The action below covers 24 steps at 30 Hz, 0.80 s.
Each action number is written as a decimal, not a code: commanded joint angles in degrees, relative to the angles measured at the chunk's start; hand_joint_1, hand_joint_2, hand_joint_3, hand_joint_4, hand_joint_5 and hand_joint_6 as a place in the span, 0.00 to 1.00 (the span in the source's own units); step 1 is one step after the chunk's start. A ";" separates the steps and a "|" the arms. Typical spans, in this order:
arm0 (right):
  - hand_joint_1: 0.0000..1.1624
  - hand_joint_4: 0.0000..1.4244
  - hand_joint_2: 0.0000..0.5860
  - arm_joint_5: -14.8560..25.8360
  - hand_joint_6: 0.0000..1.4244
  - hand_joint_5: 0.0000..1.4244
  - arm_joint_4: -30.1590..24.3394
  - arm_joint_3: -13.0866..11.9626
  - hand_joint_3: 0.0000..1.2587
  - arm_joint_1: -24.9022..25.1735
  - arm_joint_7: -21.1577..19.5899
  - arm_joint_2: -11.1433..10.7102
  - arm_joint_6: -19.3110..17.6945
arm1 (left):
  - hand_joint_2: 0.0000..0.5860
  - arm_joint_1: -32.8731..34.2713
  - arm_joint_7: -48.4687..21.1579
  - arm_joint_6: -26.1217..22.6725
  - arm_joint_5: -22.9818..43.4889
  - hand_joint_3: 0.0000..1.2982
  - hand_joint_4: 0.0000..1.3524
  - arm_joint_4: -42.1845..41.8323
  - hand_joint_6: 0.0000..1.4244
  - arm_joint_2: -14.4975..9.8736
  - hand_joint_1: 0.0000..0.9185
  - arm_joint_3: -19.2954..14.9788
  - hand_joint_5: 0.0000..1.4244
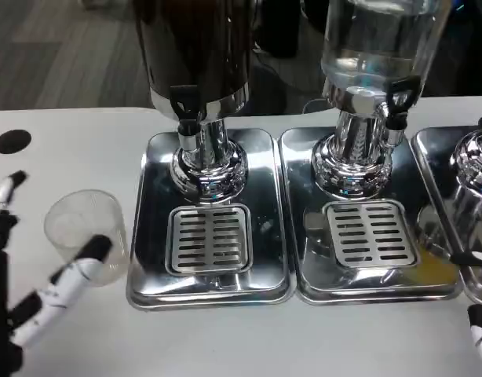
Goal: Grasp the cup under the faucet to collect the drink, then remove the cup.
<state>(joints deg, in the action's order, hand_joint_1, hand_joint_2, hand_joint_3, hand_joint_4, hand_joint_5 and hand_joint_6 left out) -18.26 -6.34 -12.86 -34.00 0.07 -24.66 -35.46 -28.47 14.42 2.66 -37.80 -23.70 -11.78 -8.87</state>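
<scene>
A clear plastic cup (84,234) stands upright on the white table, left of the drip trays and away from any faucet. My left hand (35,302) reaches in from the lower left with its fingers spread; one fingertip (93,251) hovers above the cup and another finger (9,187) is up on the far left, so the cup is not gripped. The dark drink dispenser (198,55) has its black faucet (186,106) over the left drip tray's grille (209,238). My right hand (478,322) shows at the lower right edge, fingertips apart and empty.
A second dispenser with clear liquid (378,47) stands on the middle steel tray (304,290), and a third dispenser (476,157) is at the right edge. A black round mark (12,140) sits on the table at far left. Bare table lies along the front.
</scene>
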 commanded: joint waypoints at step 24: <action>0.53 0.15 0.82 4.01 0.00 0.12 2.03 -1.85 0.23 -3.31 3.73 -1.13 -5.86 | 0.07 17.75 0.87 -16.47 -3.84 0.11 0.08 15.67 0.27 -2.77 0.14 3.58 0.26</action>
<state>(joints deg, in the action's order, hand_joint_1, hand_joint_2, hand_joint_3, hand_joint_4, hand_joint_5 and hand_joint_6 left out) -15.23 -4.73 -14.44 -37.31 3.10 -25.44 -40.37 -11.97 14.98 -12.69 -40.49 -8.98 -13.56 -6.03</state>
